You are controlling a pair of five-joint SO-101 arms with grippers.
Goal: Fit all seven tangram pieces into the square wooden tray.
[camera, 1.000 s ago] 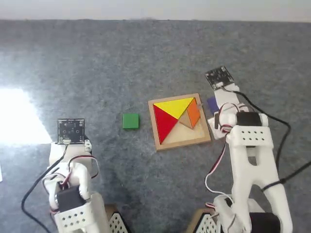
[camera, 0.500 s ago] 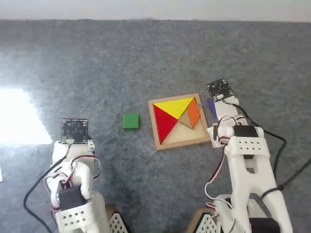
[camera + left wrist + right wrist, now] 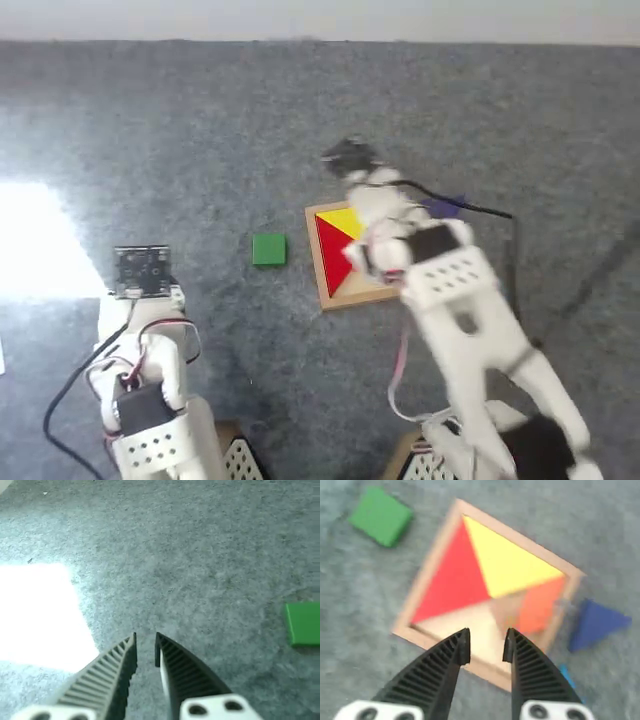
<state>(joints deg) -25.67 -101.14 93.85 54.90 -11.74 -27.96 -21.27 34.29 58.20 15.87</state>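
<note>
Risk comes mostly from the right gripper [image 3: 486, 639]. It hangs over the tray [image 3: 429, 571], above its rim, with fingers a little apart and nothing between them. If it descends here, a finger can catch the rim and turn the tray, or push the red piece [image 3: 452, 582], yellow piece [image 3: 507, 562] and orange piece [image 3: 537, 607] out of place. The blue triangle [image 3: 595, 622] lies just outside the tray and a low pass may knock it away. The green square [image 3: 380, 515] lies apart from the tray on the opposite side. The left gripper [image 3: 146, 642] is beyond it, fingers slightly apart and empty. The grey cloth [image 3: 200, 120] has a bright patch [image 3: 30, 240] well apart from the tray, and a pale wall [image 3: 320, 18] runs behind it.
</note>
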